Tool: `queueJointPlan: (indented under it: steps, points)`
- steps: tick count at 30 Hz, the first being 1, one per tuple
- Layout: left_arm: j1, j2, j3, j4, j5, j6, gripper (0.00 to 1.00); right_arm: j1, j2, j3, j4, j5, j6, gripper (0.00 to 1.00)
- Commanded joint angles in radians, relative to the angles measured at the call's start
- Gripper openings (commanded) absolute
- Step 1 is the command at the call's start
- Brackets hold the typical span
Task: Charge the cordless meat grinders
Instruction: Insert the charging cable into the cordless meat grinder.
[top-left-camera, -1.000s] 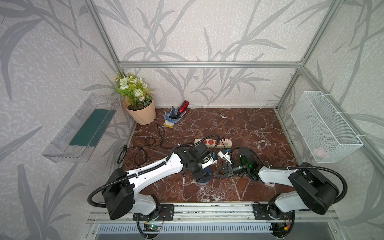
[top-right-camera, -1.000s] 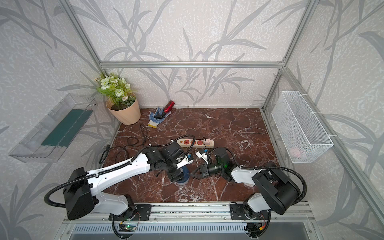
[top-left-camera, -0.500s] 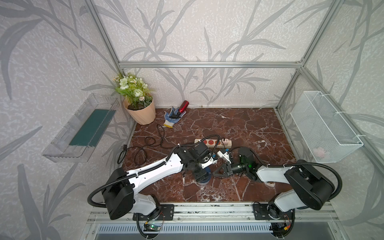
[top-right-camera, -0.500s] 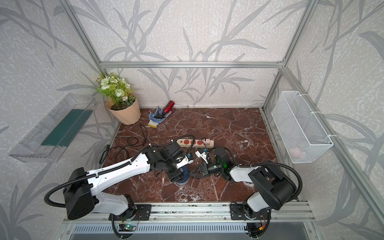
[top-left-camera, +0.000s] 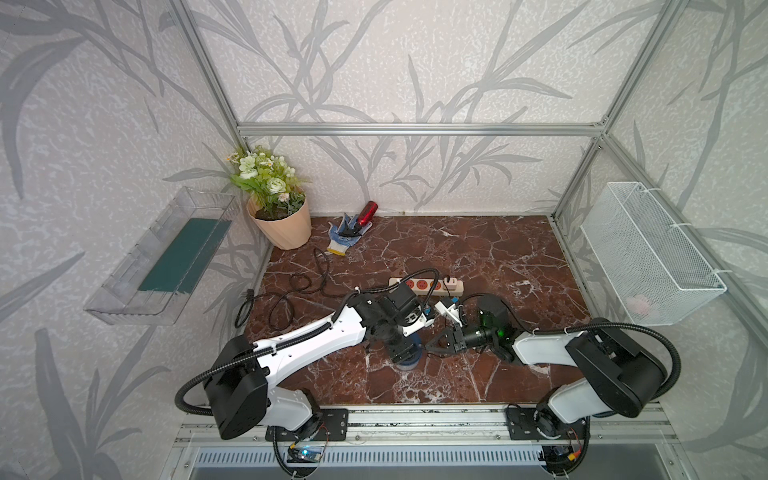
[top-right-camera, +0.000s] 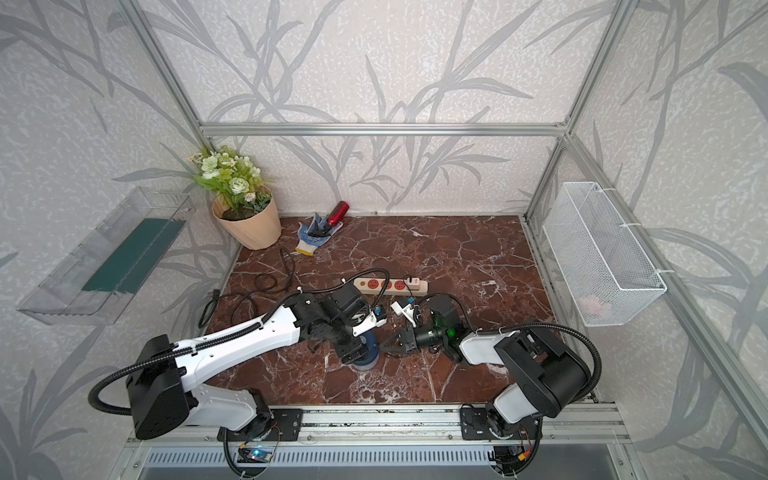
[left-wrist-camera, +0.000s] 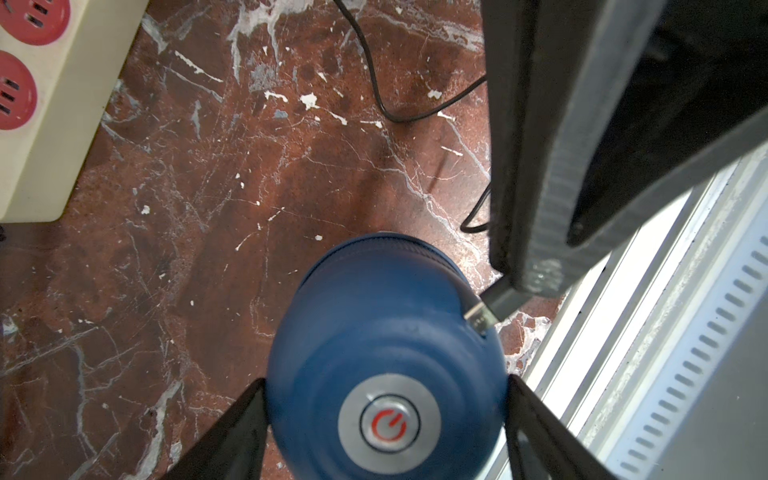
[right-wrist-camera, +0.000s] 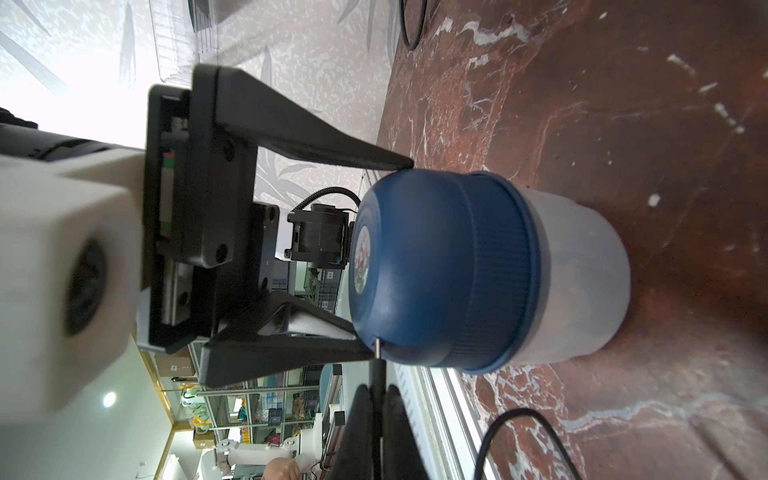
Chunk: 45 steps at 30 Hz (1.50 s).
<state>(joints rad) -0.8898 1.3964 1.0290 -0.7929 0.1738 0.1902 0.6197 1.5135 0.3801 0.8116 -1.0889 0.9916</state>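
Plug (left-wrist-camera: 494, 301) stays at the port of the grinder (left-wrist-camera: 374, 316), pinched in the closed jaws of the right gripper (right-wrist-camera: 376, 390); left gripper (left-wrist-camera: 384, 386) jaws still clamp its dome; insertion looks unfinished.

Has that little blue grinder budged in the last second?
No. The meat grinder stands at the same gap from the power strip as before.

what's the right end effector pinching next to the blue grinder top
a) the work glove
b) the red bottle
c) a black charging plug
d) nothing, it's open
c: the right end effector is shut on a thin black charging plug, whose metal tip sits at the side of the cordless meat grinder.
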Motion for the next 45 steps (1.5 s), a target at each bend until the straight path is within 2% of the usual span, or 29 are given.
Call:
queueJointPlan:
  steps: [1,22,33,45]
  points:
    - [0.003,0.043,-0.037,-0.013,-0.008,0.006,0.73,0.002,0.013,-0.012,0.062,0.020,0.013,0.00]
    - [0.001,0.051,-0.040,-0.009,-0.017,0.008,0.73,0.023,0.046,-0.032,0.120,0.055,0.077,0.00]
    - [-0.003,0.050,-0.046,-0.011,-0.010,0.017,0.72,0.023,0.183,-0.054,0.385,0.066,0.245,0.00]
    - [-0.023,0.051,-0.054,-0.014,-0.023,0.022,0.71,0.023,0.185,-0.032,0.401,0.063,0.295,0.00]
